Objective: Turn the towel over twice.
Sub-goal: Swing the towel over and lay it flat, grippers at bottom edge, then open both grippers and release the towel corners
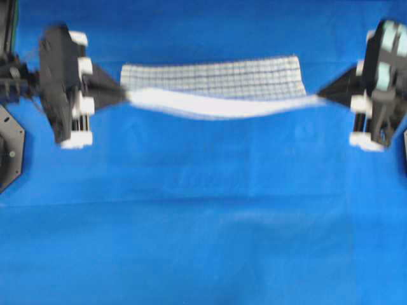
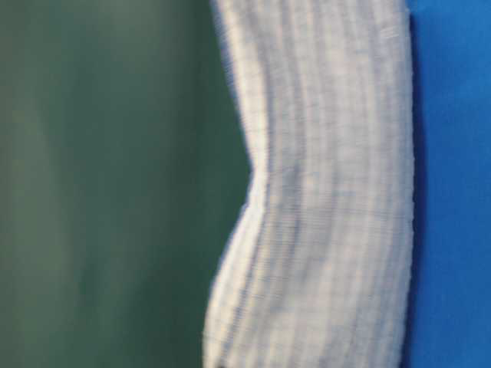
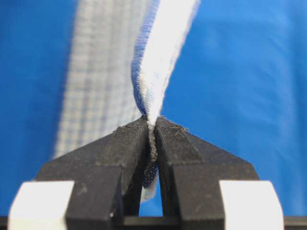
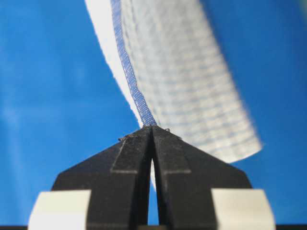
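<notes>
— So where is the white cloth towel [image 1: 216,79] with thin blue stripes and a check weave?

— Lifted off the plain blue table covering [image 1: 203,222], stretched between both arms and sagging in the middle.

— And the left gripper [image 3: 151,125]?

— Clenched on the towel's hemmed edge; the cloth is pinched between its black fingers [image 3: 127,143].

— The right gripper [image 4: 152,128]?

— Clenched likewise, with the blue hem running straight into its closed tips. The table-level view is blurred, with the towel hanging down to the covering.

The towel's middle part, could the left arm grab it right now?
Probably not: the left gripper is shut on the towel at one corner, so it would have to let go first.
</notes>
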